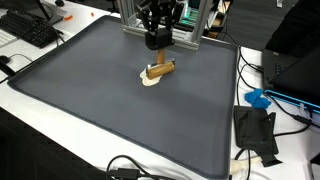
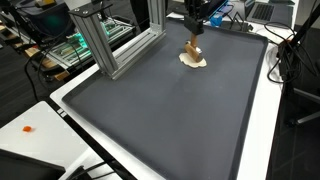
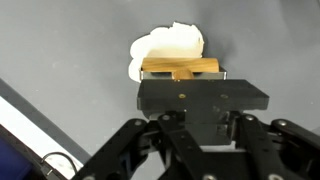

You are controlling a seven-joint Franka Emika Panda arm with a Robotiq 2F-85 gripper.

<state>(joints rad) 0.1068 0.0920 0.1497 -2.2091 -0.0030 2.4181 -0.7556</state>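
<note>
A short wooden roller (image 3: 180,69) lies over a flat white patch (image 3: 170,45) on the dark grey mat (image 1: 100,100). In the wrist view the roller sits right at the tips of my gripper (image 3: 185,82), whose jaws are drawn in on the black mount on its handle. In both exterior views the gripper (image 1: 155,44) (image 2: 194,30) hangs straight over the far middle of the mat. The roller (image 1: 160,70) (image 2: 192,48) sits tilted beneath it, its lower end on the white patch (image 1: 148,79) (image 2: 192,62). The finger pads themselves are hidden by the gripper's body.
An aluminium frame (image 1: 185,25) (image 2: 110,40) stands at the mat's far edge, close behind the gripper. A keyboard (image 1: 30,30), a blue object (image 1: 258,98), a black device (image 1: 255,130) and cables (image 1: 130,168) lie off the mat on the white table.
</note>
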